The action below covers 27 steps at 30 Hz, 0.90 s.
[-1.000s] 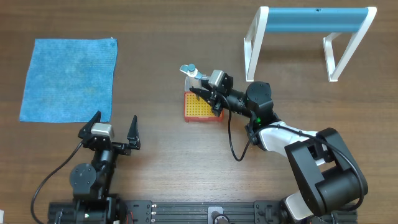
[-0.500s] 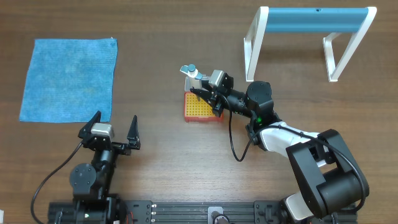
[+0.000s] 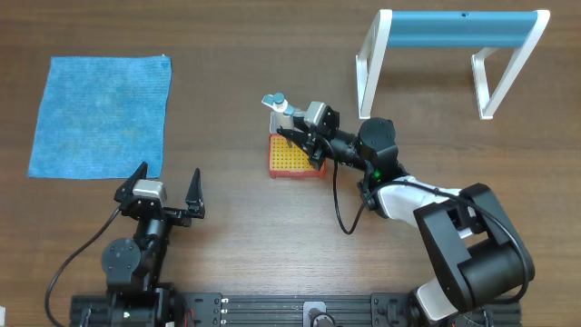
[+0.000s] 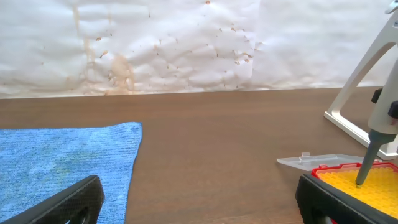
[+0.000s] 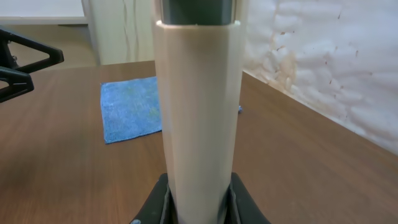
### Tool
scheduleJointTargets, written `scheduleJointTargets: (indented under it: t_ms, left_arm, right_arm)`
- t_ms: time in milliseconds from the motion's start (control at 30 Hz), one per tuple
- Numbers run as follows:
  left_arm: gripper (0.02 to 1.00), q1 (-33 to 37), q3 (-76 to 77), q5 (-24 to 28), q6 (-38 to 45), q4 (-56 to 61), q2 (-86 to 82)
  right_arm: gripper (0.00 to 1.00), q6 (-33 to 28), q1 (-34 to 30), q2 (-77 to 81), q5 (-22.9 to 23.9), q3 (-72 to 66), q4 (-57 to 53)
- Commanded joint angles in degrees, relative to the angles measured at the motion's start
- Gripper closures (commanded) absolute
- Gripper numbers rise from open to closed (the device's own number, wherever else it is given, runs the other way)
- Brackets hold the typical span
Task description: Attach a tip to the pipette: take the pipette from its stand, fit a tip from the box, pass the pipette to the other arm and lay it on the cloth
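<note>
Overhead, a brown wooden table [image 3: 236, 245] has two robot arms based along its near edge.

Far left lies one blue cloth [image 3: 100, 116], spread flat. In the left wrist view its left side is cut off by the frame.

Near the cloth's lower right corner, the left pincer [image 3: 166, 189] is raised well over bare wood. Its two black fingers are spread wide and grip nothing.

At centre stands one tip box [image 3: 295, 156], red-rimmed with a yellow rack. Its clear lid [image 4: 317, 162] lies flat just beside it. The tips in the rack are too small to count.

The right arm reaches in from the right. The right pincer [image 3: 304, 136] is clamped around the white barrel of the one pipette [image 3: 283, 109], holding it roughly upright, with a slight lean, over the box.

From above, the pincer hides only part of the pipette's shaft, while its head with a blue-grey button pokes out past the box's far edge.

The left wrist view shows the grey shaft pointing down with its end at the yellow rack. Whether it touches, or carries a tip, cannot be made out, and the pipette's top is cut off at the frame edge.

In the right wrist view the barrel stands between the fingers with both ends out of frame.

Far right stands one stand [image 3: 454, 54], a white frame with a blue top bar, well apart from the box. The pipette is off it.
</note>
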Motion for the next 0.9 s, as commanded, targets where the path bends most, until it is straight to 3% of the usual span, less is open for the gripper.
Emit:
scheduleJointTargets:
  t_ms: [33, 433, 567, 700, 800, 900]
  left_arm:
    - [0.023, -0.28, -0.13, 0.61, 0.52, -0.26, -0.22]
    - [0.02, -0.28, -0.13, 0.61, 0.52, -0.26, -0.22]
    - [0.02, -0.28, -0.13, 0.61, 0.52, -0.26, -0.22]
    - [0.023, -0.28, -0.13, 0.63, 0.52, -0.26, -0.22]
    - [0.023, -0.28, -0.13, 0.61, 0.52, -0.26, -0.22]
    - [0.023, -0.28, -0.13, 0.61, 0.52, -0.26, -0.22]
  right_arm:
    - [0.923, -0.57, -0.31, 2.62, 0.35, -0.5, -1.4]
    - [0.923, 1.18, -0.26, -10.27, 0.35, 1.79, -3.43]
    - [0.923, 1.4, -0.26, -18.4, 0.35, 10.05, -14.47]
    - [0.923, 9.35, -0.87, -25.59, 0.24, 15.02, -22.82]
    - [0.923, 12.61, -0.96, -27.23, -6.29, 15.02, -29.03]
    - [0.923, 13.25, -0.9, -27.23, -7.28, 15.02, -36.81]
